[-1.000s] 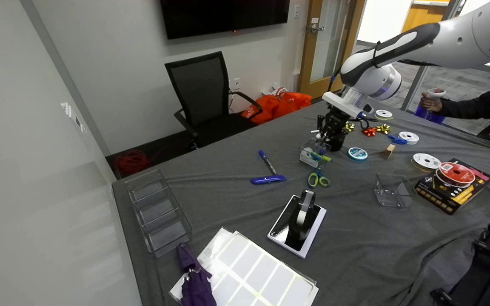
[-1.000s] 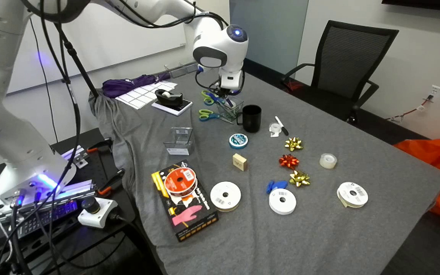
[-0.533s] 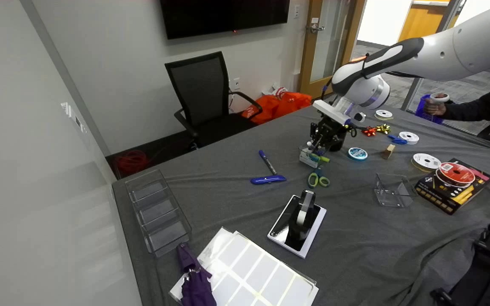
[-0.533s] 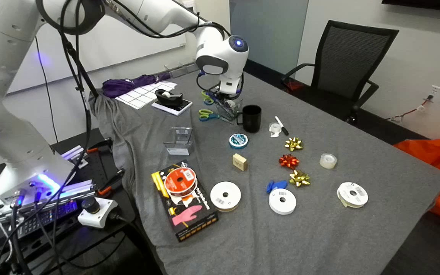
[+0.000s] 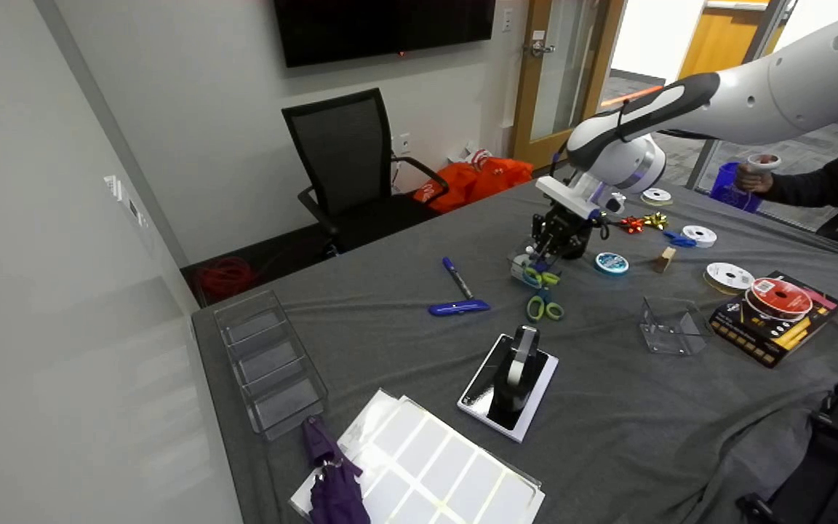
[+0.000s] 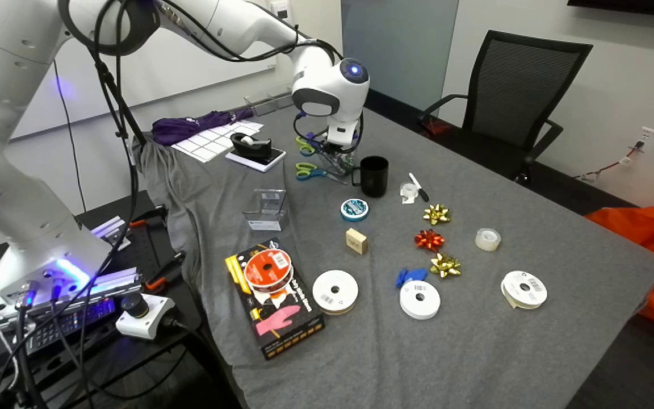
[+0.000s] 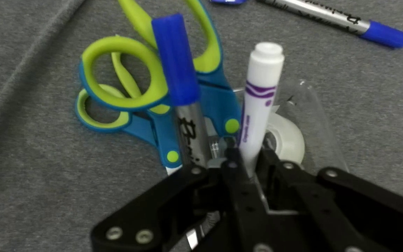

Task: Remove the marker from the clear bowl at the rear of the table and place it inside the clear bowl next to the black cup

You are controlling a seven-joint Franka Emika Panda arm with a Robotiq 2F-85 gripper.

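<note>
Now dipping lower with the gripper (image 7: 252,159) than a second ago, bringing both fingertips down to the clear container (image 7: 322,129) just beside the black cup (image 6: 374,177), inward from the edge of the table (image 6: 463,363) nearest the chair (image 6: 528,79). Clenching the white marker (image 7: 261,94) between the fingertips at the container, and pointing its white end upward; carrying that end downward together with the gripper over that same second. Hiding the marker's lower end behind the fingers, so not showing its depth inside the container. Turning both green loops (image 5: 550,277) of the scissors (image 7: 220,105) in that container into sight in an exterior view, after showing little more than one half a second ago. Leaving the black cup in its old spot.

Holding in the clear container, besides the scissors: a blue-capped marker (image 7: 177,59) and a roll of tape (image 7: 289,138). Keeping a second pair of scissors (image 6: 314,172) just outside, flat on the table. Offering, at the corner by the whiteboard (image 6: 202,71), a divided clear tray (image 5: 266,356); seating another clear box (image 6: 270,207) between the black cup and the edge nearest the robot's base (image 6: 49,250).
</note>
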